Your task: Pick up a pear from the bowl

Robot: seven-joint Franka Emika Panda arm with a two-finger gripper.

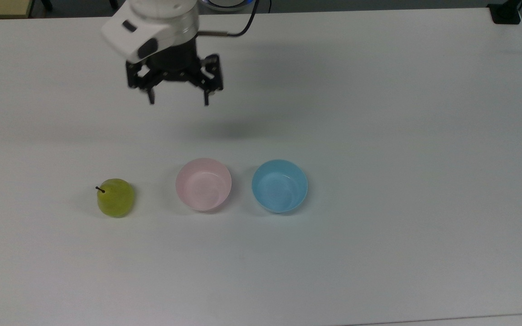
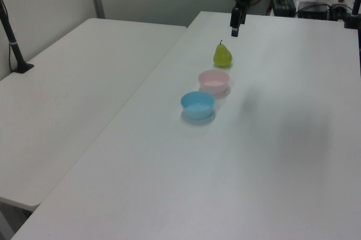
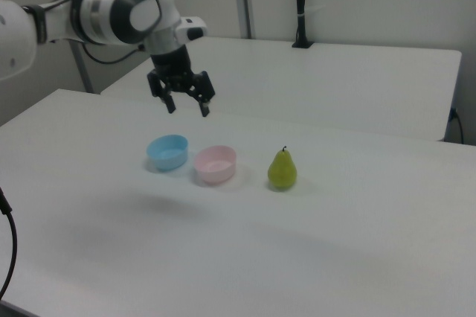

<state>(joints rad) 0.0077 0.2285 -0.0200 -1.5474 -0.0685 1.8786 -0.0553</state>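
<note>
The yellow-green pear point(image 1: 115, 198) stands upright on the white table, dark stem up, also seen at pear point(image 2: 223, 55) and pear point(image 3: 282, 169). It sits outside the pale pink bowl point(image 1: 203, 184), on the top view's left of it; the pink bowl point(image 3: 216, 164) is empty. My gripper point(image 1: 179, 98) hangs open high above the table, well away from the pear and bowl, with nothing between its fingers. It also shows as gripper point(image 3: 187, 106) and gripper point(image 2: 234, 29).
An empty light blue bowl point(image 1: 279, 185) stands just beside the pink one, on the top view's right. A second white table point(image 2: 73, 76) lies alongside. A black post point(image 3: 300, 4) rises at the far table's edge.
</note>
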